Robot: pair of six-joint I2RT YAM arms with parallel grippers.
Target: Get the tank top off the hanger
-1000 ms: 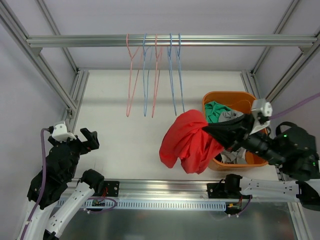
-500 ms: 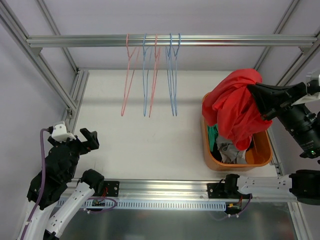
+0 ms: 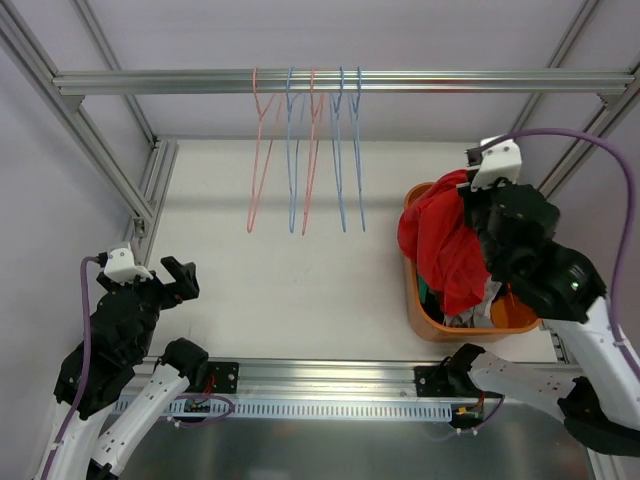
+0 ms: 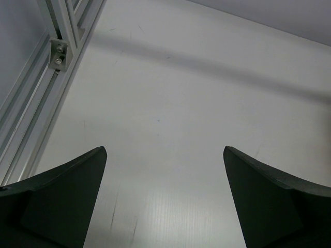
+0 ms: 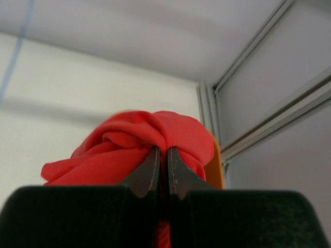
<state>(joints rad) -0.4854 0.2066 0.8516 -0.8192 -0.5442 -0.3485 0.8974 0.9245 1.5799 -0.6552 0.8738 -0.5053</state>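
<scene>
The red tank top point(image 3: 442, 240) hangs bunched from my right gripper point(image 3: 470, 205), over the orange basket point(image 3: 420, 305) at the right. In the right wrist view the gripper point(image 5: 162, 155) is shut on the red cloth point(image 5: 129, 150). Several bare wire hangers, pink point(image 3: 262, 150) and blue point(image 3: 345, 150), hang from the top rail point(image 3: 150, 82). My left gripper point(image 3: 178, 278) is open and empty low at the left, over bare table point(image 4: 170, 103).
The orange basket also holds green and grey clothes point(image 3: 470, 305). Aluminium frame posts run along the left point(image 3: 150, 190) and right point(image 3: 590, 130) sides. White table surface point(image 3: 300, 270) lies between the arms.
My right gripper has carried the red tank top from the table's middle to the right and back, over the basket, and the cloth now droops into it. The left arm has not moved.
</scene>
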